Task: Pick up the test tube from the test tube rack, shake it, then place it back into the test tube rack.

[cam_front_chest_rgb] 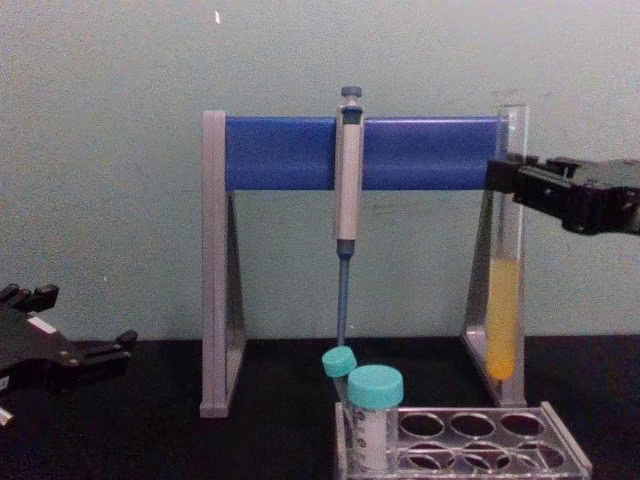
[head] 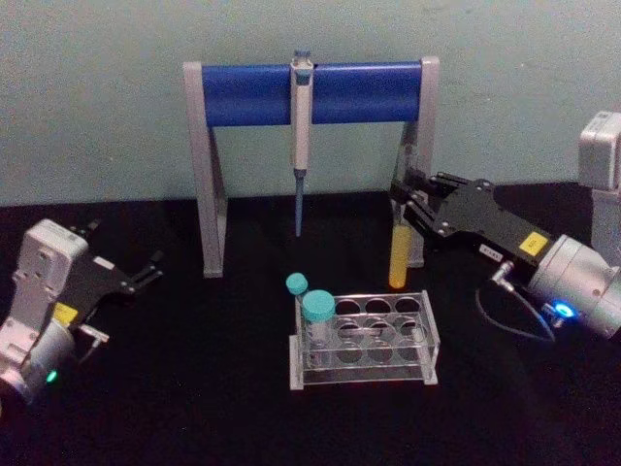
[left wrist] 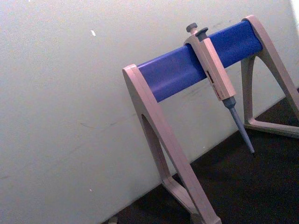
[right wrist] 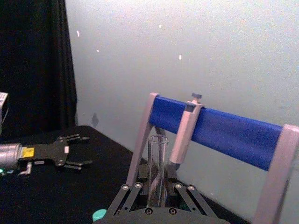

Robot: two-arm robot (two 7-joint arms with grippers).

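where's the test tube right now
In the head view the test tube hangs upright on the right, held by the right gripper, lifted clear of the test tube rack, before the stand's right leg.

The black left tool (head: 146, 270) and right tool (head: 406, 202) bear yellow labels (head: 531, 243) before silver wrists (head: 582, 282).

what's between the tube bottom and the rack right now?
Nothing. The chest view shows a bare gap between the test tube, gripped by the right end effector, and the test tube rack lower down.
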